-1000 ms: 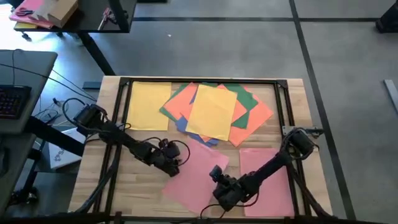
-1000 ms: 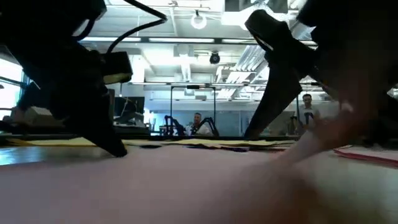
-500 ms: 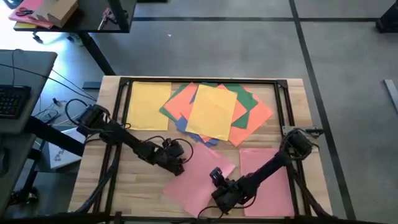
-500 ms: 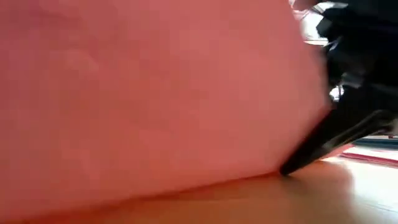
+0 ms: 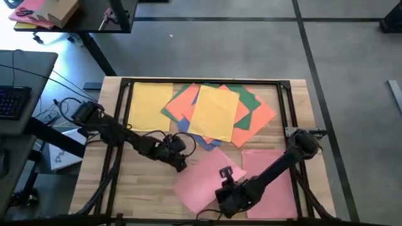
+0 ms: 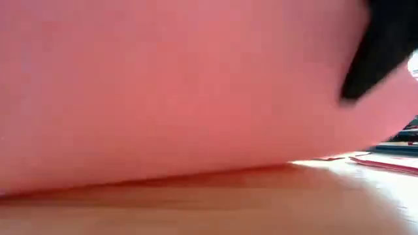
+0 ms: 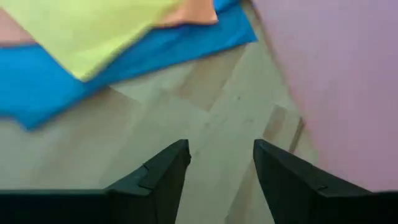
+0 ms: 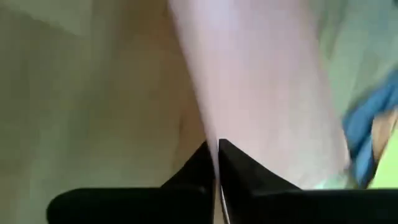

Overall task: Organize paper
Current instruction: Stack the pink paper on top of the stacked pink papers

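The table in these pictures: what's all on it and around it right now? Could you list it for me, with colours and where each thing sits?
Yellow sheet: one, lying flat alone at the far left of the table.
Mixed pile: one heap at far centre; a yellow sheet on top, orange, green and blue sheets fanned out beneath.
Pink sheet: one, near centre, partly lifted off the table.
Second pink sheet: one, flat at near right, partly under the right arm.
Table: one, light wood with a dark frame on it.
Keyboard: one, dark, on a desk at left.
Cardboard box: one, brown, on a far desk at upper left.
Left gripper: open, above bare wood beside the pink sheet.
Right gripper: shut on the pink sheet's edge.
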